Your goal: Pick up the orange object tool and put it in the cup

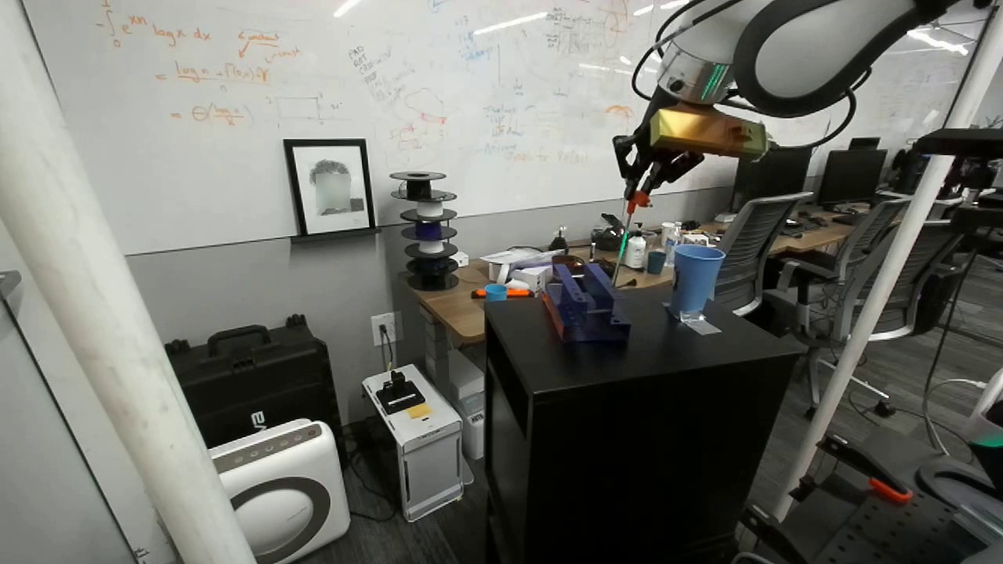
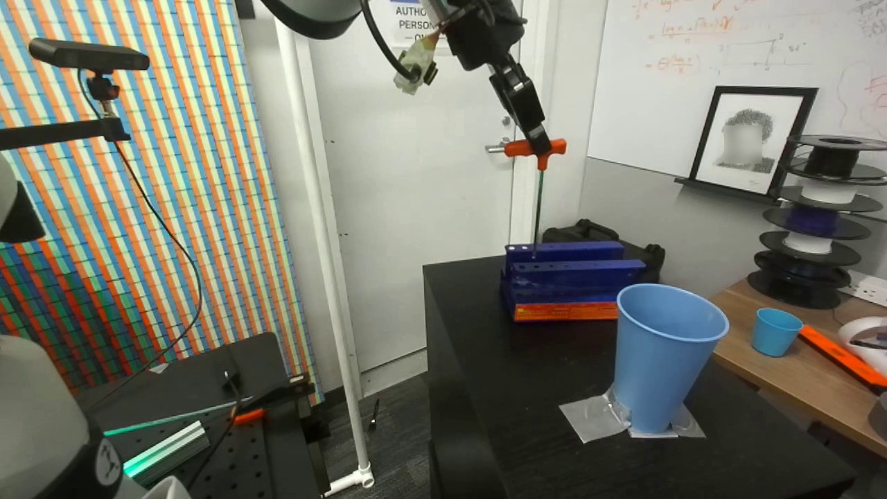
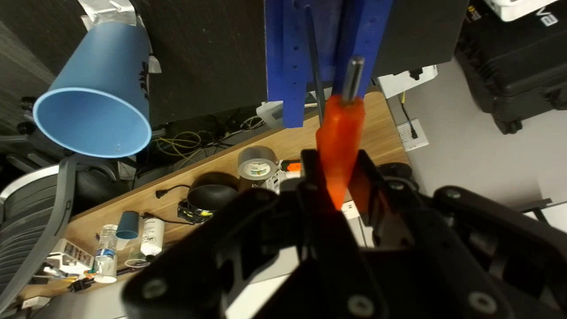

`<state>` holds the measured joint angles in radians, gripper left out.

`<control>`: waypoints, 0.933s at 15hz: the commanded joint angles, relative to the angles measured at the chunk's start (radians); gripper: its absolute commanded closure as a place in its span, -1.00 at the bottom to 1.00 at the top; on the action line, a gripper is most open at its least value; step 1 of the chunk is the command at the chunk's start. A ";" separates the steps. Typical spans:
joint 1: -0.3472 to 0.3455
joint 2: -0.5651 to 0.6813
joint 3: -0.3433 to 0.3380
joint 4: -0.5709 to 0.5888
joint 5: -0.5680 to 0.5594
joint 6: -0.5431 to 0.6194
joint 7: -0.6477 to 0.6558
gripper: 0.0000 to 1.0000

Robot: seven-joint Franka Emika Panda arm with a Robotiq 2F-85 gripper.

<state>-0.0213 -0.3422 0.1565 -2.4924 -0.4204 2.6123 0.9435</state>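
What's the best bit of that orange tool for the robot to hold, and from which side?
Probably the orange handle, from above. It's a chunky crossbar on top, easy to pinch, and the gripper holds it there. That leaves the thin shaft pointing down, ready for the cup.

the cup (image 1: 696,280) and blue rack (image 1: 593,322) stand apart, leaving a passage between.

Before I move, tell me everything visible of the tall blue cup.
The cup is light blue, smooth and plastic-looking, with a wide round rim tapering to a narrower base. It stands upright, open end up, on the black cabinet. Shiny grey tape at its foot lies on the cabinet top. Dark marks show on one side. Part of the inner wall shows; the inside bottom does not. Nothing else visibly touches it.
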 commanded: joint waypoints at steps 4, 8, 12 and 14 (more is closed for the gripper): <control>-0.042 -0.106 0.001 0.033 0.105 -0.116 -0.172 0.81; -0.131 -0.147 -0.008 0.063 0.054 -0.201 -0.177 0.82; -0.208 -0.132 -0.033 0.091 0.014 -0.197 -0.183 0.81; -0.236 -0.099 -0.042 0.106 0.000 -0.180 -0.172 0.81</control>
<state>-0.2183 -0.4757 0.1206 -2.4250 -0.3913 2.4195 0.7717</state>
